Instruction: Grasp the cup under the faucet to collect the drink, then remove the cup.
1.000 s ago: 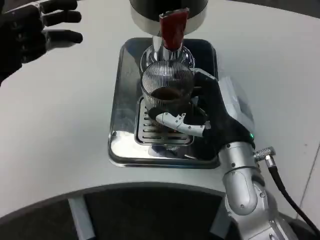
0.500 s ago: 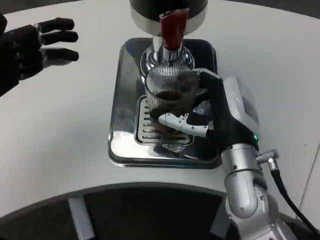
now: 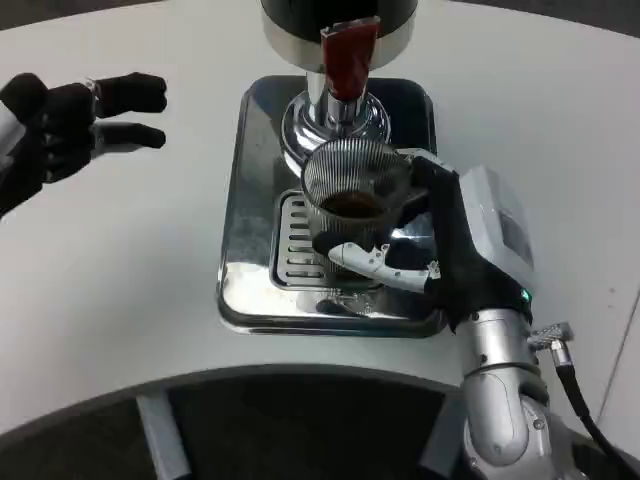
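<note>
A ribbed clear glass cup with dark drink in it is gripped by my right hand, whose fingers wrap its front and right side. The cup sits above the slotted grate of the steel drip tray, just in front of and below the faucet with its red lever. My left hand hovers over the white table at the far left, fingers apart, holding nothing.
The dispenser's dark body and chrome base stand at the back of the tray. White tabletop spreads to the left and right; its curved front edge runs along the bottom.
My right hand has drawn the cup slightly toward me and to the right. The left hand has dropped lower and turned.
</note>
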`<move>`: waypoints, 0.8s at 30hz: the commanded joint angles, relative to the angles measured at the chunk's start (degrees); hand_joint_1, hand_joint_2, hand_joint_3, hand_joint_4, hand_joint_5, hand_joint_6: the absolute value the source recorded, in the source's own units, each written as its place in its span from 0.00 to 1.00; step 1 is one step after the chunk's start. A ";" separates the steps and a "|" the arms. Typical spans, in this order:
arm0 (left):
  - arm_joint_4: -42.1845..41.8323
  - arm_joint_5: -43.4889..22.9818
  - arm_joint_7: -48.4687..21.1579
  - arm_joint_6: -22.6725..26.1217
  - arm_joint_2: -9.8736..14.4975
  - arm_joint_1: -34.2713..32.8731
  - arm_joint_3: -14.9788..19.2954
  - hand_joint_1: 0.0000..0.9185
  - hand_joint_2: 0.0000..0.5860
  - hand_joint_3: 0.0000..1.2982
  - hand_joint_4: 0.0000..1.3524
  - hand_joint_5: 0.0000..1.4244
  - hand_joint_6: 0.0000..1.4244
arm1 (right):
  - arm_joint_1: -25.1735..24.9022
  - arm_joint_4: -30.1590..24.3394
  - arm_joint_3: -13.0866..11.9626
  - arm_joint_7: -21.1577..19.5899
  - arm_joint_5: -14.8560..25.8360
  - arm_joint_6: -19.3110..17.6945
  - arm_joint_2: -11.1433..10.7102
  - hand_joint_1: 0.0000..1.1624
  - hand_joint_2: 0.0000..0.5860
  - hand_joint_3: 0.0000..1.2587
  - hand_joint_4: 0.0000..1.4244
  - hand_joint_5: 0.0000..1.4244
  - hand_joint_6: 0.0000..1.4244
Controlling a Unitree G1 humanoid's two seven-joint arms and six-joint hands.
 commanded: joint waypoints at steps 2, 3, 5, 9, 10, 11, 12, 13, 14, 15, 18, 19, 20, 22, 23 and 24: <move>-3.49 1.21 0.27 -2.32 0.25 4.26 -1.37 0.00 0.10 0.16 0.05 0.11 0.04 | 3.25 -3.13 -0.01 0.53 0.00 -0.97 -0.78 0.82 0.48 0.73 0.78 0.80 0.93; -3.99 1.23 0.41 -2.52 0.18 4.76 -1.59 0.00 0.10 0.16 0.05 0.11 0.03 | 3.50 -3.49 -0.01 0.64 -0.04 -0.96 -0.82 0.82 0.48 0.73 0.78 0.80 0.94; -4.98 1.38 0.70 -2.95 0.05 5.68 -2.00 0.00 0.10 0.15 0.03 0.09 0.02 | 4.24 -4.63 -0.03 1.01 -0.09 -0.87 -0.85 0.82 0.48 0.73 0.78 0.80 0.94; -7.26 2.11 1.49 -4.41 -0.32 7.74 -2.95 0.00 0.10 0.14 0.00 0.06 0.00 | 5.55 -6.78 -0.02 1.66 -0.33 -0.68 -0.85 0.82 0.48 0.73 0.79 0.81 0.95; -7.65 2.28 1.69 -4.65 -0.40 8.10 -3.08 0.00 0.09 0.14 0.00 0.05 0.00 | 5.83 -7.25 -0.03 1.78 -0.38 -0.64 -0.83 0.82 0.48 0.73 0.79 0.82 0.95; -8.04 2.50 1.93 -4.94 -0.49 8.48 -3.23 0.00 0.09 0.13 0.00 0.05 0.00 | 6.15 -7.77 -0.05 1.92 -0.44 -0.58 -0.80 0.82 0.48 0.73 0.79 0.82 0.95; -8.48 2.73 2.22 -5.24 -0.60 8.90 -3.40 0.00 0.09 0.12 0.00 0.04 0.00 | 6.46 -8.26 -0.08 2.10 -0.46 -0.52 -0.75 0.82 0.48 0.73 0.79 0.82 0.95; -9.05 3.08 2.56 -5.82 -0.75 9.44 -3.61 0.00 0.09 0.11 0.00 0.03 0.00 | 6.92 -8.95 -0.06 2.30 -0.53 -0.46 -0.72 0.82 0.48 0.73 0.79 0.82 0.95; -9.61 3.38 2.87 -6.40 -0.89 9.96 -3.84 0.00 0.09 0.10 0.00 0.02 0.00 | 7.25 -9.46 -0.05 2.47 -0.60 -0.39 -0.69 0.82 0.48 0.73 0.79 0.82 0.96; -9.98 3.54 3.10 -6.78 -0.96 10.31 -4.00 0.00 0.09 0.09 0.00 0.01 0.00 | 7.59 -9.97 -0.04 2.66 -0.66 -0.32 -0.67 0.82 0.48 0.73 0.79 0.82 0.96; -11.27 4.28 4.11 -8.41 -1.25 11.51 -4.51 0.00 0.09 0.06 0.00 0.00 0.00 | 8.65 -11.52 -0.01 3.27 -0.82 -0.28 -0.69 0.82 0.48 0.73 0.79 0.82 0.97; -11.76 4.62 4.65 -8.93 -1.46 11.98 -4.60 0.00 0.09 0.06 0.00 0.00 0.00 | 9.15 -12.26 0.02 3.54 -0.88 -0.27 -0.76 0.82 0.48 0.73 0.79 0.83 0.97; -12.19 4.89 5.04 -9.27 -1.68 12.39 -4.67 0.00 0.09 0.05 0.00 0.00 0.00 | 9.48 -12.75 0.03 3.74 -0.94 -0.25 -0.79 0.82 0.48 0.73 0.79 0.83 0.97; -12.82 5.28 5.61 -9.78 -1.92 12.99 -4.87 0.00 0.09 0.04 0.00 0.00 0.00 | 10.19 -13.84 0.02 4.10 -1.05 -0.22 -0.80 0.82 0.48 0.73 0.79 0.83 0.97; -13.31 5.62 5.93 -10.27 -2.07 13.46 -5.07 0.00 0.09 0.04 0.00 0.00 0.00 | 10.41 -14.18 0.00 4.24 -1.10 -0.19 -0.77 0.82 0.48 0.73 0.79 0.83 0.97; -13.84 6.04 6.29 -10.84 -2.22 13.96 -5.27 0.00 0.09 0.04 0.00 0.00 0.00 | 10.78 -14.81 0.02 4.46 -1.14 -0.18 -0.79 0.82 0.48 0.73 0.79 0.83 0.97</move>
